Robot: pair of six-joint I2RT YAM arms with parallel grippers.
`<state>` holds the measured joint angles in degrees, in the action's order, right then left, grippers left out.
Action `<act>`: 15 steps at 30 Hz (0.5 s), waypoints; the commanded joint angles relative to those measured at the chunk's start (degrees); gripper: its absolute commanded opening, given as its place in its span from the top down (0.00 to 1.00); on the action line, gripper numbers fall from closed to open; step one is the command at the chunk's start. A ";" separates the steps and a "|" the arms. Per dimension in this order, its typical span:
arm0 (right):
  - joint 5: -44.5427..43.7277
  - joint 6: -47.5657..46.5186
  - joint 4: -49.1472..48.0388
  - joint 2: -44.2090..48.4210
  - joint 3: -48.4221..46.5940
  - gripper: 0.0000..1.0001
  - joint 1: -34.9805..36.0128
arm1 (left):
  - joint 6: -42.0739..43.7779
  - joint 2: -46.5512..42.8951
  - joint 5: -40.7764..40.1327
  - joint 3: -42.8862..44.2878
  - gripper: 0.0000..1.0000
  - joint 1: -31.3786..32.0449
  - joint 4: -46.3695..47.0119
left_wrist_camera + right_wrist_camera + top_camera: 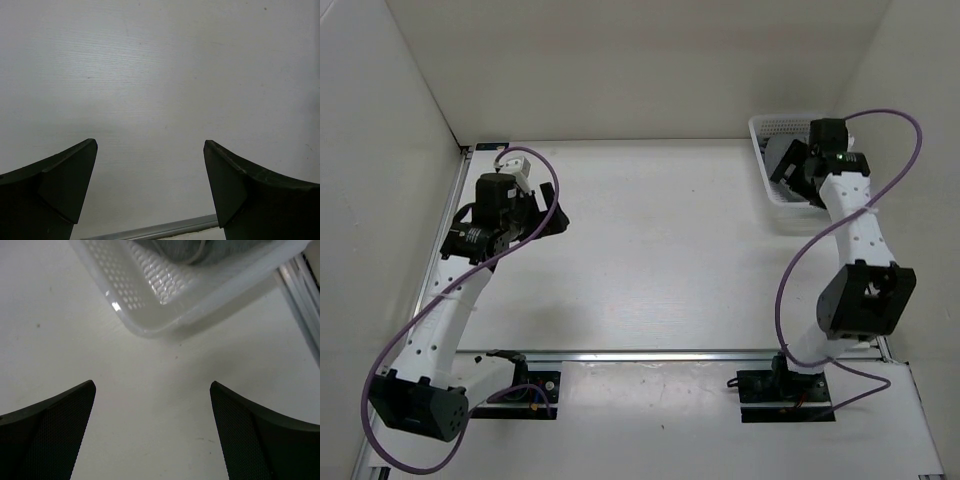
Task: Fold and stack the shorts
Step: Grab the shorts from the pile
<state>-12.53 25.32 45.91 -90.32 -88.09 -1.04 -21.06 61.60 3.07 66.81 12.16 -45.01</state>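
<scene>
So, the white plastic mesh basket point(767, 128) sits in the far right corner of the flat white table point(660, 250), and everything else is easiest to place from it. The mid-grey soft fabric shorts point(220, 249) are bunched up inside that basket, not spread out on the table. From the right wrist view only a lump of grey cloth shows over the basket's near wall, with a thin pale cord point(197, 255) looping across it. Can't tell how they're folded, if at all.

The right gripper point(152, 384) hangs just on the near side of the basket, pointing at its rounded corner and not touching it. Its two black fingers are spread wide with nothing between them, just bare table below. In the overhead view the right arm's wrist covers part of the basket's near edge, so that bit of the rim is hidden. A silver metal rail point(300, 282) runs along just to the right of the basket.

The left gripper point(150, 144) is well apart from the basket, way over on the opposite side of the table. Its jaws are wide apart too and empty, with only plain table surface underneath.
</scene>
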 commanded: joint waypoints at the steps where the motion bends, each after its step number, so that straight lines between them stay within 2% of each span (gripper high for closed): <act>1: -2.49 1.05 0.49 -7.55 -9.27 0.00 -0.98 | -0.39 1.76 1.59 0.78 0.01 -0.03 -0.34; 7: -5.04 2.10 2.51 -24.17 -27.98 0.00 -4.05 | 0.75 2.81 0.54 1.92 0.01 -0.03 -0.34; 12: -5.57 1.58 5.24 -41.31 -48.52 0.00 -5.99 | 1.81 7.64 0.53 4.47 0.01 -0.03 -0.86; 15: -6.97 1.57 5.24 -49.14 -56.62 0.00 -7.13 | 1.81 10.54 0.53 5.78 0.01 -0.03 -1.39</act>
<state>-16.97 26.98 48.69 -134.69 -136.38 -6.63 -20.23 70.17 3.46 69.78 12.16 -45.45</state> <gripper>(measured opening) 0.997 0.990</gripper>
